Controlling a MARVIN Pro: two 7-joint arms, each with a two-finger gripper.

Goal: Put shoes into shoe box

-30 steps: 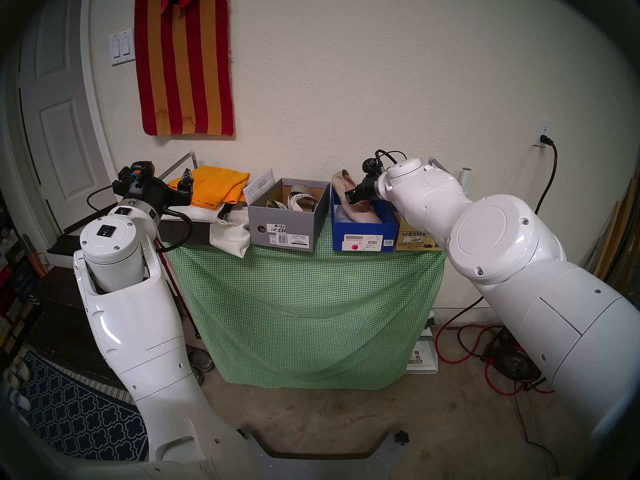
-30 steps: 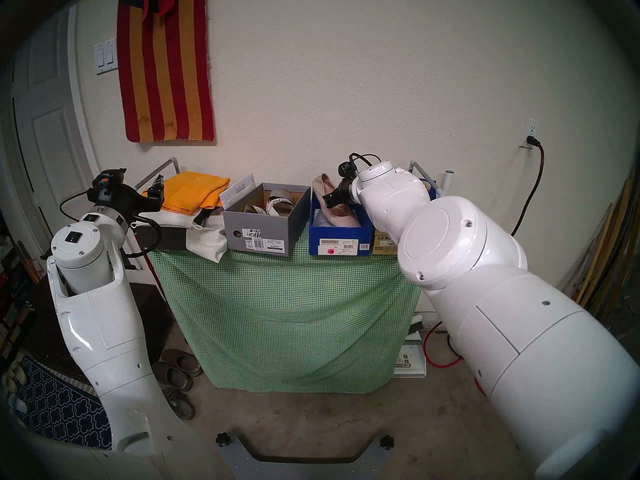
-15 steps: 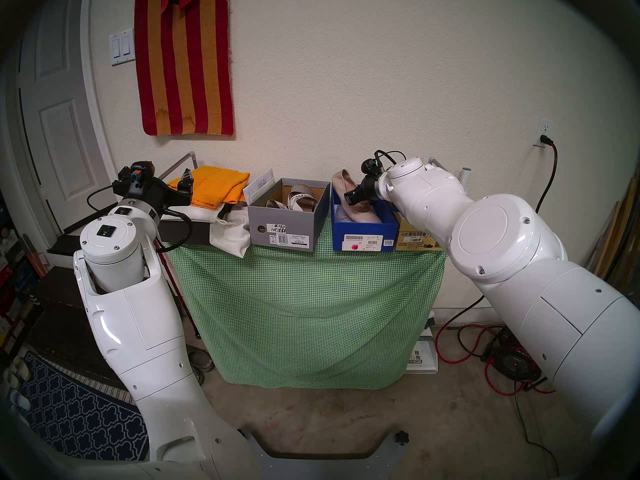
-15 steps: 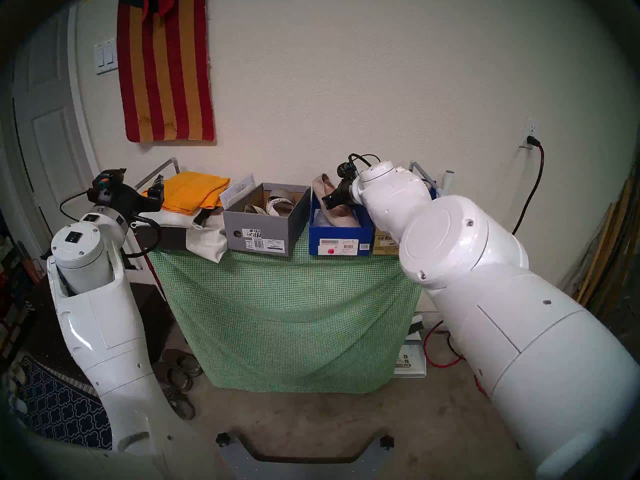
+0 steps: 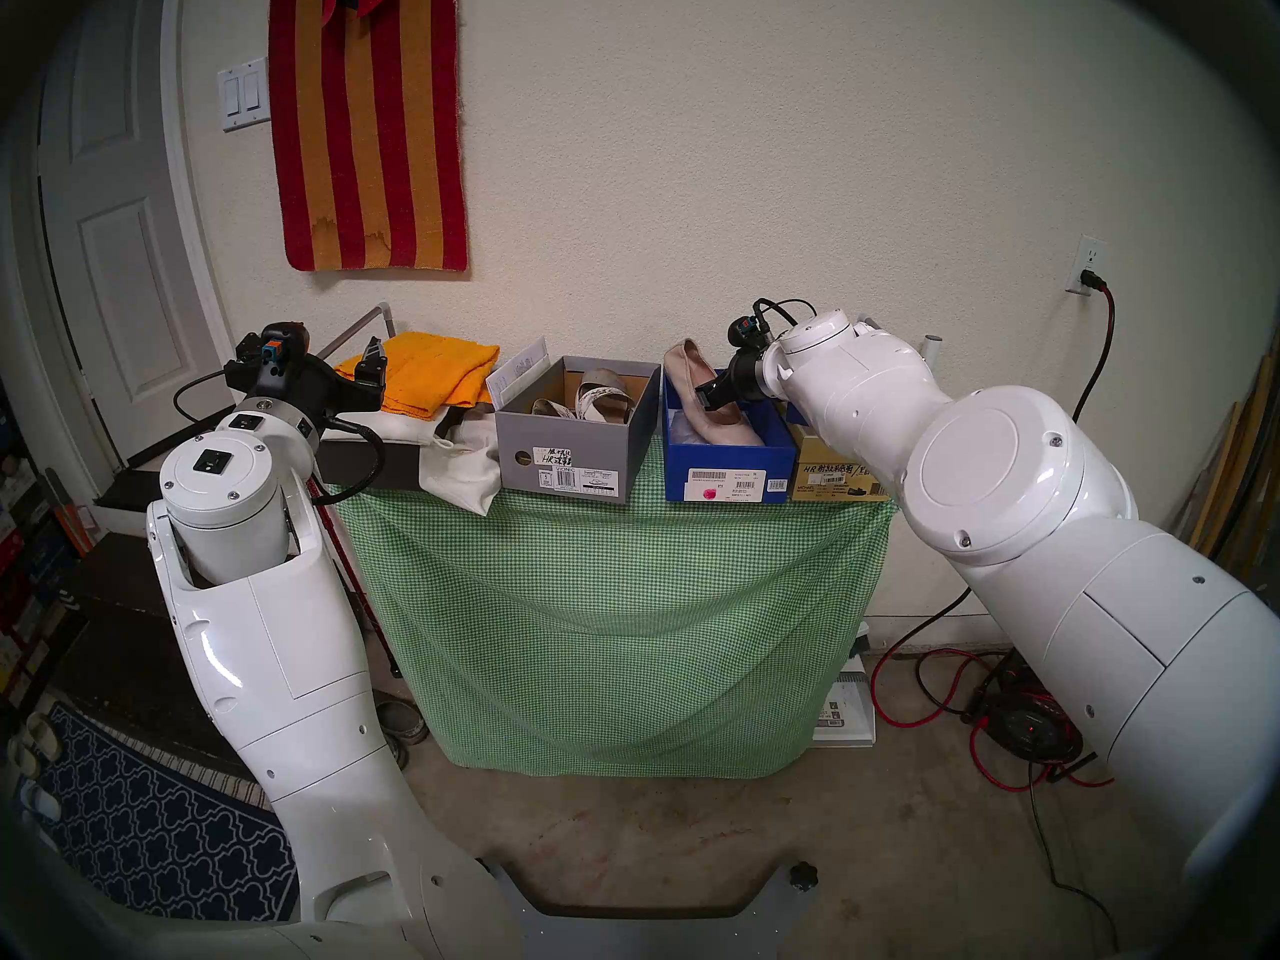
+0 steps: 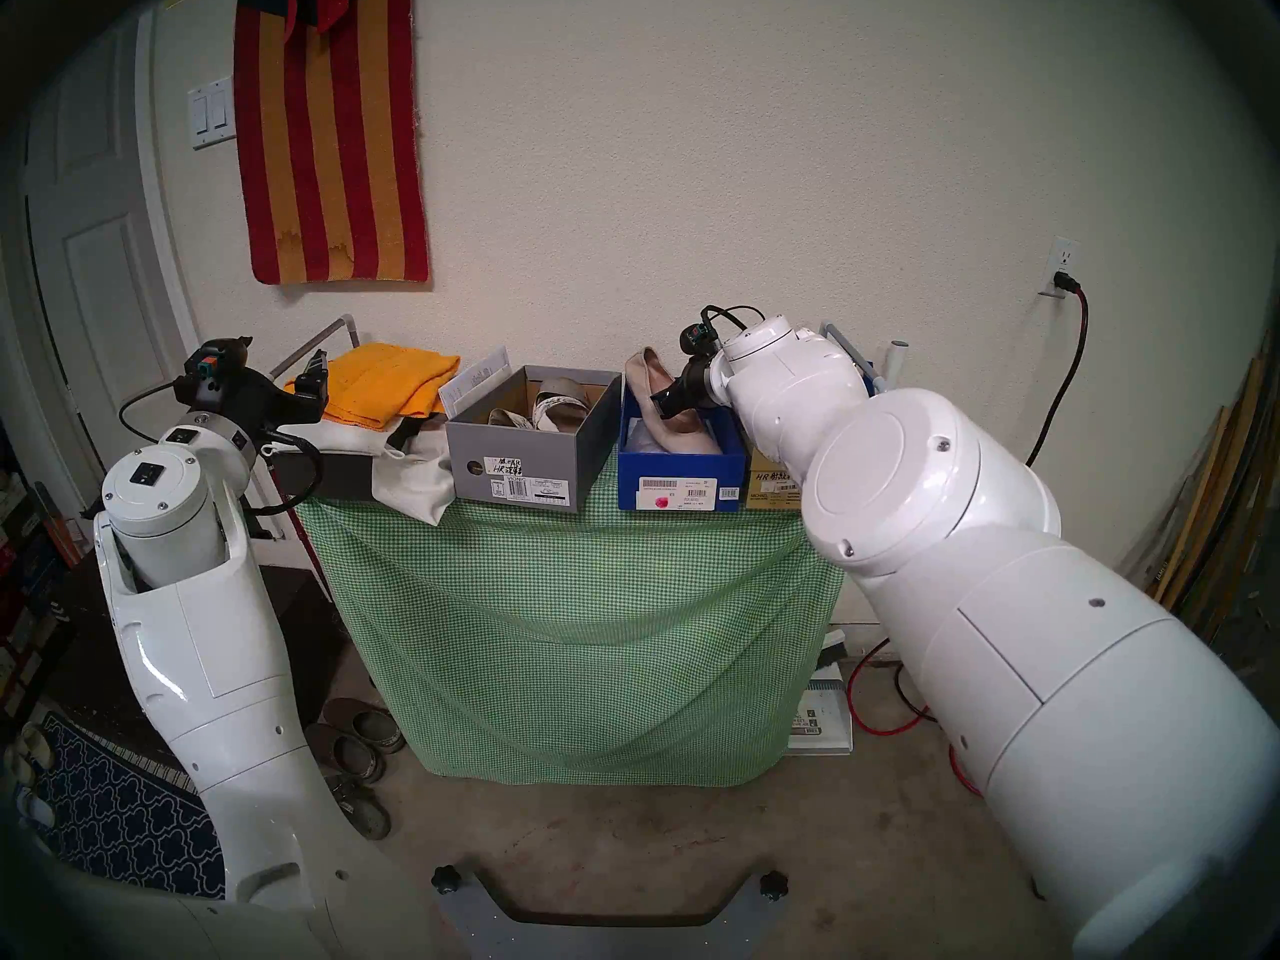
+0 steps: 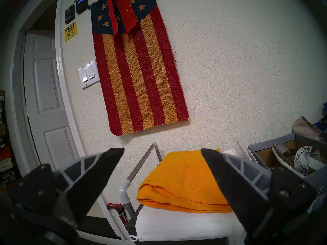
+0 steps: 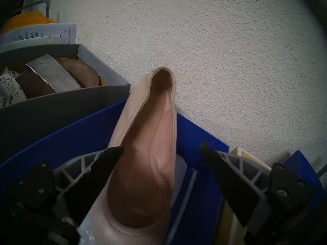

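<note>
A beige ballet flat lies in the blue shoe box. Its toe rests on white paper and its heel sticks up over the box's rear-left edge, near the wall. My right gripper hovers open just above the flat. In the right wrist view the flat runs between the spread fingers of the right gripper, with no touch visible. Silver and snakeskin-strap sandals sit in the grey shoe box. My left gripper is open and empty, left of the boxes by the orange towel.
A folded orange towel lies on a white cloth bag at the table's left end. A tan box stands right of the blue one. The wall is close behind the boxes. Dark clogs and red cables lie on the floor.
My right gripper has opened, staying over the flat. The flat, the sandals and the left arm have not moved.
</note>
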